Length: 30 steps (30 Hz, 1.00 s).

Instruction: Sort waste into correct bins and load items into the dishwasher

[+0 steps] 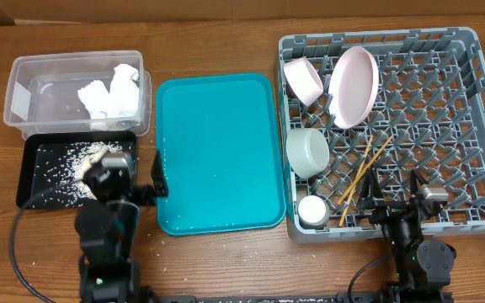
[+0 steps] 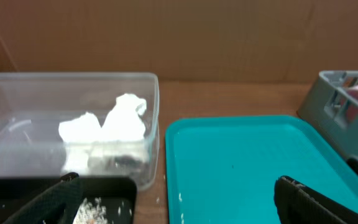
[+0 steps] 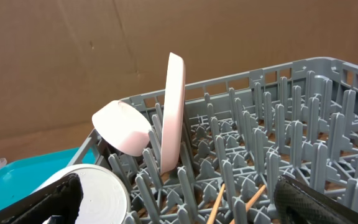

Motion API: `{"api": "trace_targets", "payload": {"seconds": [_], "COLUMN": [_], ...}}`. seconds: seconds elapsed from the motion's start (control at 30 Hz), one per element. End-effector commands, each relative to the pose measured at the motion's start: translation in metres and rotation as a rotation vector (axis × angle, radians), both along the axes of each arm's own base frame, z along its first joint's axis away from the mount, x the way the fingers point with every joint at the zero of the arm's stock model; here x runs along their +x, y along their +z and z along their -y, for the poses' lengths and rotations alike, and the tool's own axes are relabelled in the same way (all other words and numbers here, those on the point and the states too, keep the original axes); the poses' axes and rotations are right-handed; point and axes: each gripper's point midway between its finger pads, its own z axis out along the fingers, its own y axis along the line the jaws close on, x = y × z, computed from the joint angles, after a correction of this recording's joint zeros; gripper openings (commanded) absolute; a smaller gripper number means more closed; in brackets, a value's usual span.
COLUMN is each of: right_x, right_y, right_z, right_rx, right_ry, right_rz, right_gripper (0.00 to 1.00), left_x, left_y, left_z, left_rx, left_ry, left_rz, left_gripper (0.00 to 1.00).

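Lying just ahead of wide-open right hand (image 3: 178, 184): chopsticks (image 3: 219, 200) in rack (image 3: 328, 81); left hand (image 2: 178, 180) wide

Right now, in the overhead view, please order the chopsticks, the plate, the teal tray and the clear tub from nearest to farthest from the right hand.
1. Chopsticks, in the rack, just ahead of the right hand.
2. Plate, upright at the rack's back.
3. Teal tray, left of the rack.
4. Clear tub, far left.
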Motion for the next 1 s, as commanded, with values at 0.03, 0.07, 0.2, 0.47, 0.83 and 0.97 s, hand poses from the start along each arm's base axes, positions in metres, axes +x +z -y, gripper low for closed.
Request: {"api": "trace_targets", "payload": {"seconds": [0.03,0.07,0.2,0.47,0.83,0.97], "right_x": [0.0,0.0,0.0,0.0,0.0,0.0], "right_y": [-0.001,-0.001,-0.001,-0.001,-0.001,-0.001], "right_z": [0.002,0.002,0.002,0.002,0.002,0.002], "right_rx": [-0.007,-0.007,-0.007,-0.007,-0.007,-0.007], "right_ry": [-0.012,-0.012,-0.012,-0.012,-0.012,-0.012], "right_rz": [0.008,0.008,0.008,0.008,0.008,0.008], "right_gripper": [1.0,1.0,1.0,1.0,1.0,1.0], "left_x": [-0.016,-0.018,-0.027,-0.04,-0.042,-0.042], "left_y": [-0.016,-0.016,-0.027,-0.04,-0.027,-0.027], "left_z": [-0.004,-0.004,-0.005,-0.002,-0.001,-0.002], "left_rx": [-0.001,0.0,0.003,0.02,0.018,0.018], "left_ry": [0.032,0.032,0.044,0.051,0.049,0.05], "left_rz": [0.048,0.056,0.059,0.049,0.105,0.104], "left_gripper": [1.0,1.0,1.0,1.0,1.0,1.0]}}
